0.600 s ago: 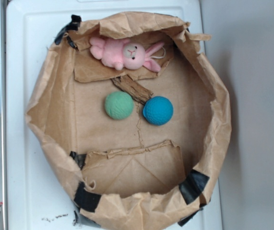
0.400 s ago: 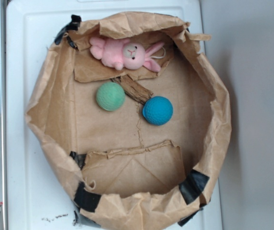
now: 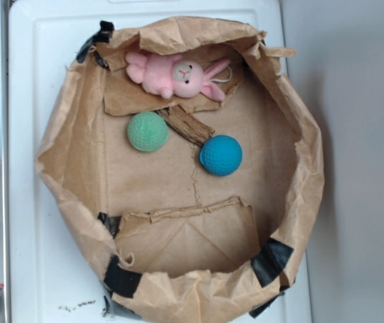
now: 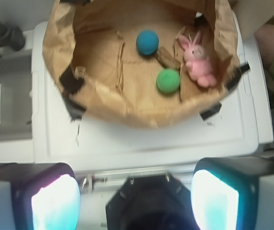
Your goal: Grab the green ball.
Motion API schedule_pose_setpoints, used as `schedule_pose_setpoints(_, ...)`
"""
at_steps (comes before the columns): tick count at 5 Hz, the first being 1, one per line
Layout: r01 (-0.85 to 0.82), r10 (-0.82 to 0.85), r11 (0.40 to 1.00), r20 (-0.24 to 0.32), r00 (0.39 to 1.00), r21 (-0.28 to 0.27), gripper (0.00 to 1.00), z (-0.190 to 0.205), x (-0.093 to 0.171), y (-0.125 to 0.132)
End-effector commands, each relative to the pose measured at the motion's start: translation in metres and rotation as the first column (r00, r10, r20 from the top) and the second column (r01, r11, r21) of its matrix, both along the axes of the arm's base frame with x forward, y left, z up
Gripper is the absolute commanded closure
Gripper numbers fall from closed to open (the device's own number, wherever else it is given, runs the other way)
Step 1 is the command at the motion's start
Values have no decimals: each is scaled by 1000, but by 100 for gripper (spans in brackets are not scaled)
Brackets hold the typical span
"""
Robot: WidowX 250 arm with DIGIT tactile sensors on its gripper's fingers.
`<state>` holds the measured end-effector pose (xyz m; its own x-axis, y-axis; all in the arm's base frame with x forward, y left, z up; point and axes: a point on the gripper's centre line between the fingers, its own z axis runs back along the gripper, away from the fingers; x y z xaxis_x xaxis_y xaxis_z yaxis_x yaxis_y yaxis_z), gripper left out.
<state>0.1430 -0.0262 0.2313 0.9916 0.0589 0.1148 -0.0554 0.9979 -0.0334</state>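
Inside the paper bag (image 3: 70, 134), green ball (image 3: 147, 131) lies free — pincer (image 4: 134, 201) spread wide.

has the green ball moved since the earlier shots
Yes. The green ball has rolled up and left in the exterior view, away from the blue ball, towards the pink bunny.

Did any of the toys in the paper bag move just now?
Yes. The green ball rolled up and to the left in the exterior view, away from the blue ball, and now sits by the left end of the brown strip. Nothing grabbed it: the gripper is outside the paper bag, jaws open. The blue ball, pink bunny and bag stayed put.
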Motion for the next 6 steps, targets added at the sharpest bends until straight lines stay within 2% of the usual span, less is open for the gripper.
schedule_pose_setpoints(1, 108, -107, 994, 99, 989, -9, 0, -16, 50, -2)
schedule_pose_setpoints(2, 101, -98, 995, 95, 991, -21, 0, -32, 79, 16)
schedule_pose_setpoints(4, 68, -70, 997, 91, 993, 24, 0, -60, 105, 45)
schedule_pose_setpoints(6, 68, -70, 997, 91, 993, 24, 0, -60, 105, 45)
